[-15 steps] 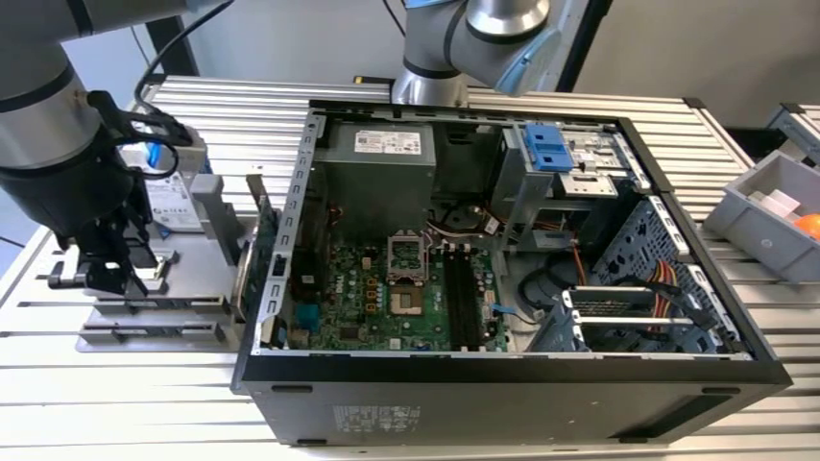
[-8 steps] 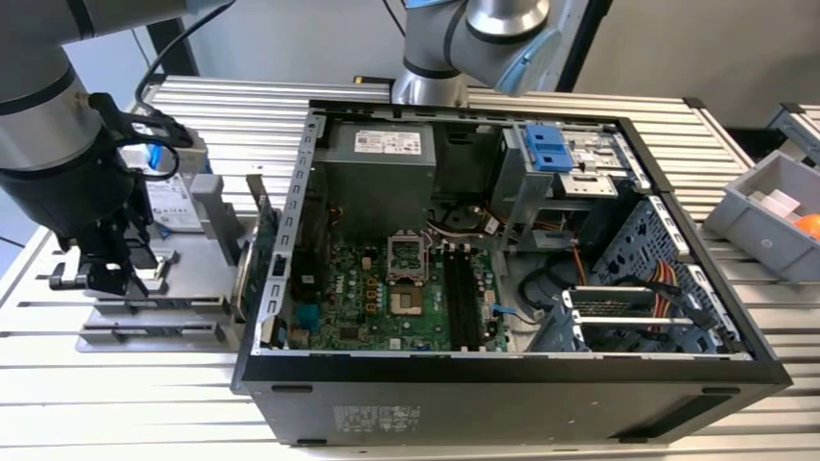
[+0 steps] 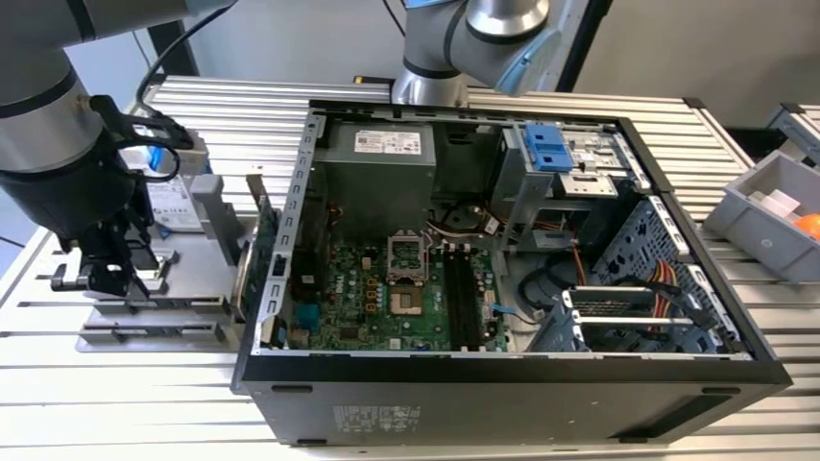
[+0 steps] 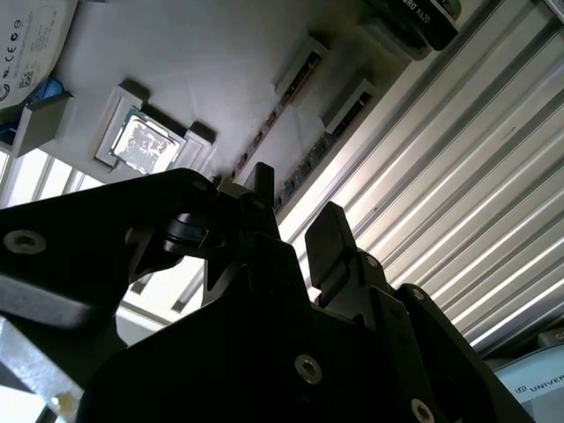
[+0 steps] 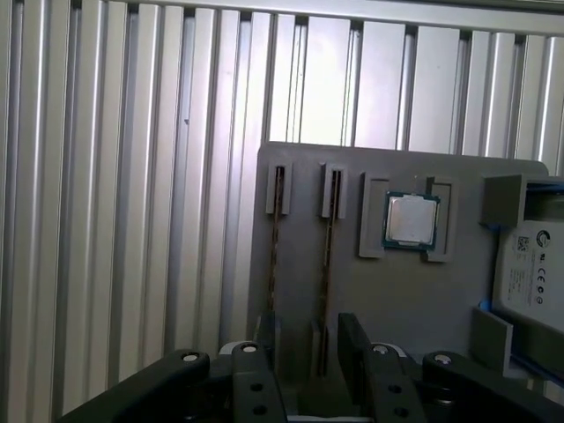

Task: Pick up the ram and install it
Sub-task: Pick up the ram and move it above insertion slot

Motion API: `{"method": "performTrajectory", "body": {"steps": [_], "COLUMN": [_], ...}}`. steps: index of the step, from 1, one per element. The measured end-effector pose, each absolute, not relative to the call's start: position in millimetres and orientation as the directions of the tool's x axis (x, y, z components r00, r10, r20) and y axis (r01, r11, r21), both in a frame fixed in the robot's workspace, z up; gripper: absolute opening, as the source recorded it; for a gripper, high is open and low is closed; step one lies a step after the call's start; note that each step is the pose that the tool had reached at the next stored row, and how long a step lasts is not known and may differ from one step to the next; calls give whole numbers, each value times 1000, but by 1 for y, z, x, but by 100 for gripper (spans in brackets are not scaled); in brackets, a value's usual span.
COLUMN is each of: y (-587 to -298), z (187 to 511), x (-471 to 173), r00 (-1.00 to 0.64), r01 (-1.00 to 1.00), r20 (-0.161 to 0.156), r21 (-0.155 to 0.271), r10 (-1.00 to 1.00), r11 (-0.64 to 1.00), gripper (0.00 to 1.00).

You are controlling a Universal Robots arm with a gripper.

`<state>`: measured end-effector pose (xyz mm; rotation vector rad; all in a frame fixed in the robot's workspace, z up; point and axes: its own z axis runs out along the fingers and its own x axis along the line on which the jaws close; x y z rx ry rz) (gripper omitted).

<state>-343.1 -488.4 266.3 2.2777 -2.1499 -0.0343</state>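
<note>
In the first wrist view the tool [image 5: 308, 324] hides one end of the ram [image 5: 325, 264]; the edge crops the hard drive [image 5: 529, 264]

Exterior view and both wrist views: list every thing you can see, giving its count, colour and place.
ram sticks: two, dark, standing on edge in slots of the fixture plate
processor: one, silver, in a holder on the plate
hard drive: one, silver with a white label, at the plate's edge
fixture plate: one, grey, on the table
computer case: one, black, open, mid-table
motherboard: one, green, inside the case
bin: one, grey, at the exterior view's right
table: one, silver, slatted
arm: one, grey and black, at the exterior view's left
gripper: one, black, open, over the ram sticks
</note>
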Motion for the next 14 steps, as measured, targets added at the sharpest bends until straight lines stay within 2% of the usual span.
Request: {"method": "performTrajectory", "body": {"steps": [6,14], "y": [-489,-490], "z": [263,255], "x": [-344,-344], "r00": [42,-68], "r01": [-999,-998], "r20": [-9,-9], "r21": [20,20], "r10": [-999,-998], "r11": [-42,67], "gripper": [100,100]}}
